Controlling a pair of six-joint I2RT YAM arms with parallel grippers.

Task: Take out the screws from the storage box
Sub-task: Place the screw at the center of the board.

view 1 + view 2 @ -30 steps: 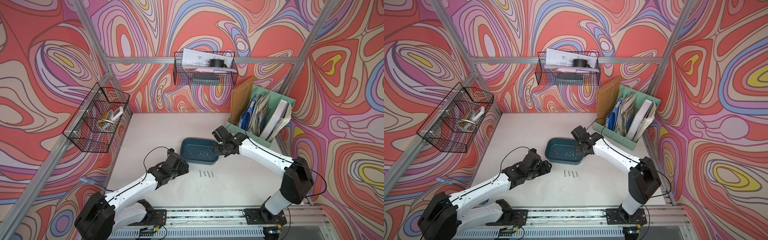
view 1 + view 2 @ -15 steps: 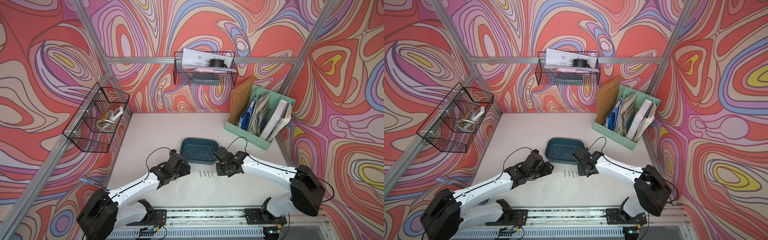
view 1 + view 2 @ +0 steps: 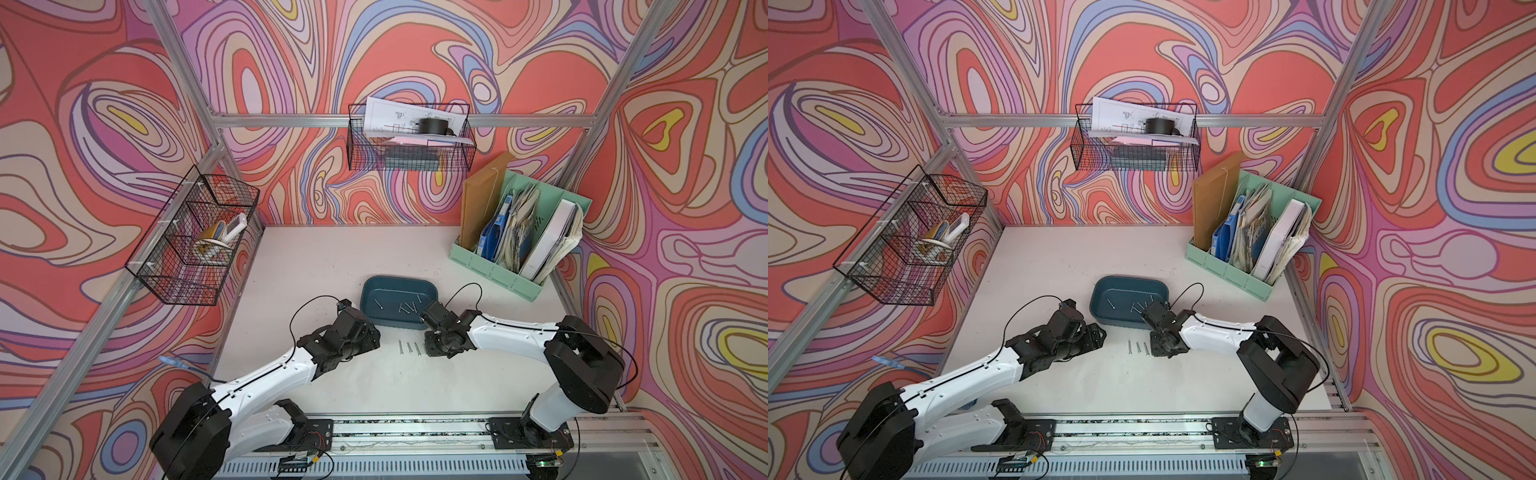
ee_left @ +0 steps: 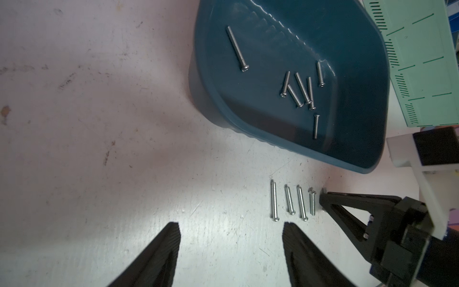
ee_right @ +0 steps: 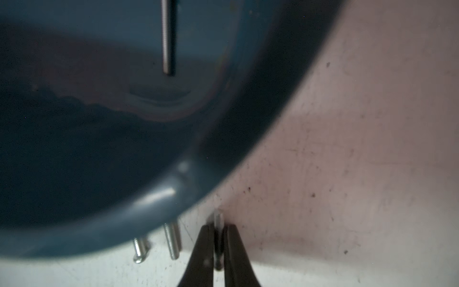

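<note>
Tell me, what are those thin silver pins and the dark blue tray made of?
Thin silver-grey screws: metal, probably steel, bright finish; they glint and show fine threads. Shallow dark teal-blue tray: moulded plastic, likely, smooth semi-gloss; soft highlights run along its rounded rim.

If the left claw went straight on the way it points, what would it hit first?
Likely the screws lined up on the table, just ahead of one finger of the left claw, if it travels low; otherwise the storage box beyond. Height is unclear.
</note>
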